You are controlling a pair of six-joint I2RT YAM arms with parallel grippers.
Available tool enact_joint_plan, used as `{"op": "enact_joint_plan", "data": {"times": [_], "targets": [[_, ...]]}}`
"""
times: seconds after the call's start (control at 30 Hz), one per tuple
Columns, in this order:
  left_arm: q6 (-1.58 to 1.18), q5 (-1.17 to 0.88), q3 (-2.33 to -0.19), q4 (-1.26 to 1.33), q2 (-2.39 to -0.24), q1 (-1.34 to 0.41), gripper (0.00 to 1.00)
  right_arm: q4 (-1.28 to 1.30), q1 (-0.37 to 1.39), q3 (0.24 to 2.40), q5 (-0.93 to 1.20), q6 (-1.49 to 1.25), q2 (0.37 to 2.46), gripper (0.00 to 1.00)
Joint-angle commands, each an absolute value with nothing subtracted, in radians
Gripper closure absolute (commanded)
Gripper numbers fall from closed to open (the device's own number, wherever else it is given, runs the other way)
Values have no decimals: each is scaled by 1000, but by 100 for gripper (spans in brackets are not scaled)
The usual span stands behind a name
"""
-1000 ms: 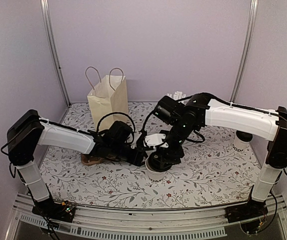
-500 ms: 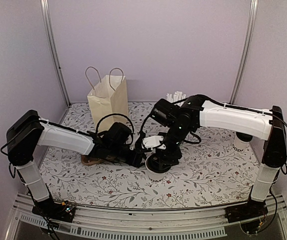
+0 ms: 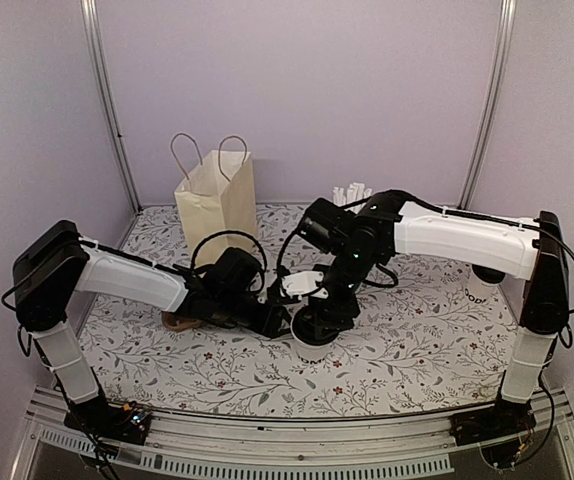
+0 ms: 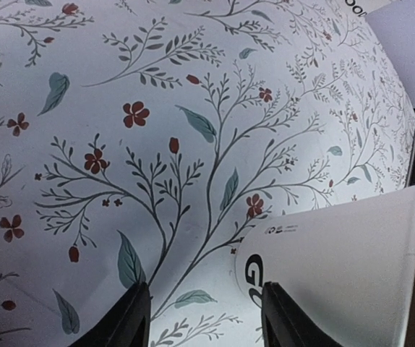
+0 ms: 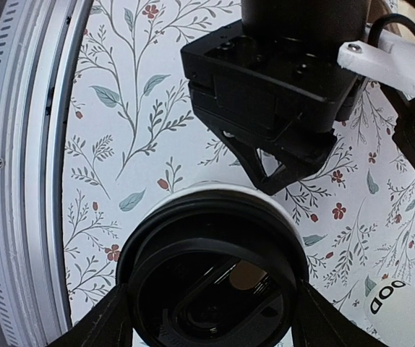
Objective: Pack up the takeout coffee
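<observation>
The takeout coffee (image 3: 314,349), a white paper cup with a black lid (image 5: 211,282), stands upright on the floral table near the middle front. My right gripper (image 3: 317,322) comes down from above. Its fingers (image 5: 117,322) press on opposite sides of the lid, shut on it. My left gripper (image 3: 283,322) lies low on the table to the cup's left and is open. In the left wrist view the cup's lettered side (image 4: 338,267) sits against and behind the right finger (image 4: 283,318), with bare table between the jaws.
A paper bag (image 3: 217,200) with handles stands open at the back left. A white cup of straws (image 3: 352,192) is behind the right arm. A second lettered white cup (image 3: 479,288) stands at the right. A brown carrier (image 3: 175,320) lies under the left arm. The metal front rail (image 5: 19,144) is close.
The right arm has swung slightly left, its gripper staying on the lid. The left gripper has barely moved. The cup has barely shifted.
</observation>
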State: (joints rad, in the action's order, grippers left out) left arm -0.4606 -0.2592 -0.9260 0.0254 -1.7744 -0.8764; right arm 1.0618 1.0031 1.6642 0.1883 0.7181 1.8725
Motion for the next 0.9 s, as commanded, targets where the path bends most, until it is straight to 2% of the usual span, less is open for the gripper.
{"op": "enact_joint_plan", "data": {"times": [0.0, 0.63, 0.87], "targets": [[-455, -281, -916, 65, -1762, -867, 46, 1052, 1002, 1703, 176, 709, 1897, 34], [-453, -286, -901, 70, -1756, -867, 47, 1093, 1002, 1709, 182, 710, 1955, 34], [-463, -254, -861, 67, -1677, -851, 46, 1103, 1002, 1719, 177, 701, 1937, 34]]}}
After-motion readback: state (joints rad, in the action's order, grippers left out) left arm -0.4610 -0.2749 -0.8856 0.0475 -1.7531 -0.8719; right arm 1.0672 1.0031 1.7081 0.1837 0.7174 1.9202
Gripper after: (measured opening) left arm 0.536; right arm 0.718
